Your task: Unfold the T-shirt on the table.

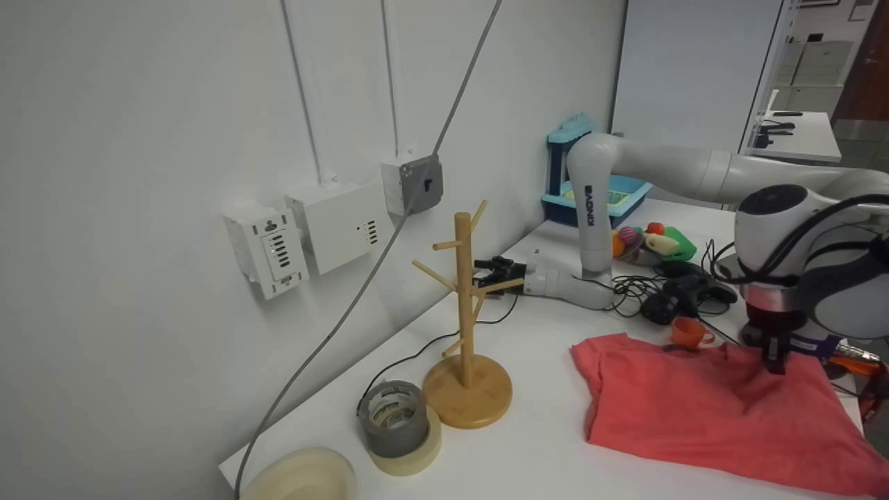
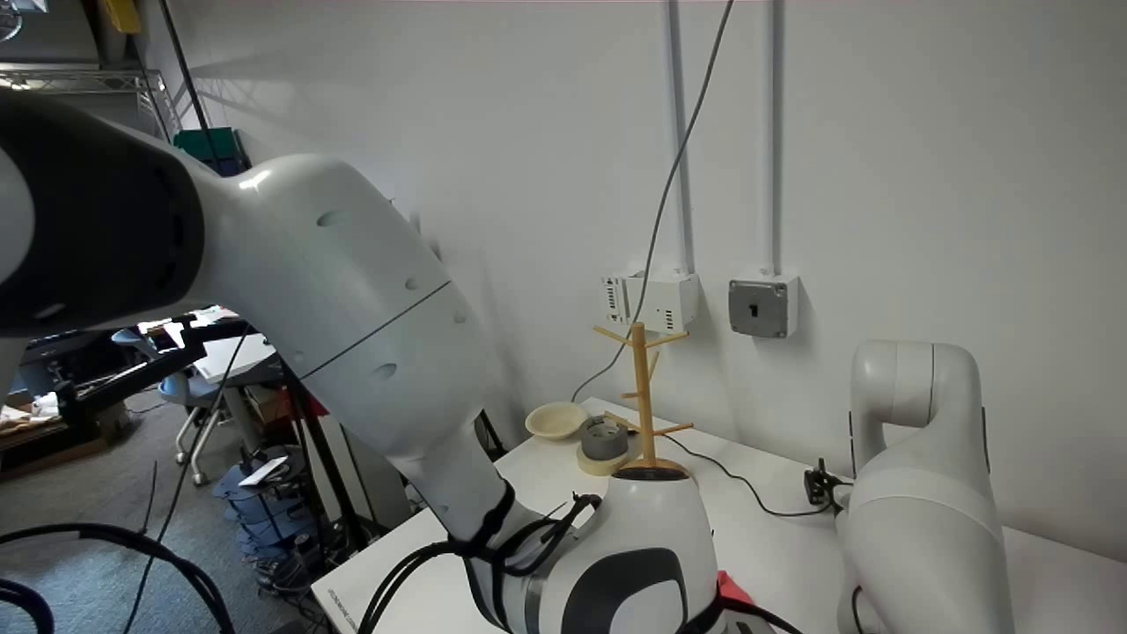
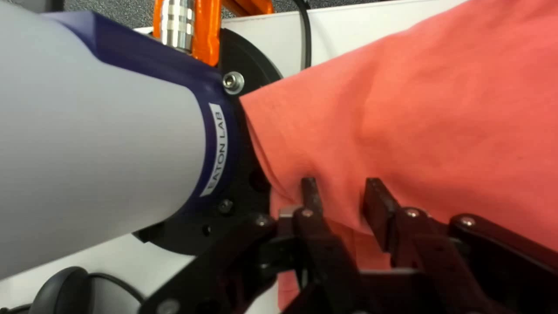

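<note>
Neighbouring arm: lettered "KINOVA";
Purple collar sticker: "EATON LAB";
Gripper: with fingers spread apart over coral T-shirt

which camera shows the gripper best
The wrist view: the gripper is close up there, both fingers and the gap between them plain over the T-shirt. The exterior views give less: a small dark fingertip over the T-shirt, or just the robot's arm with no gripper to make out.
</note>
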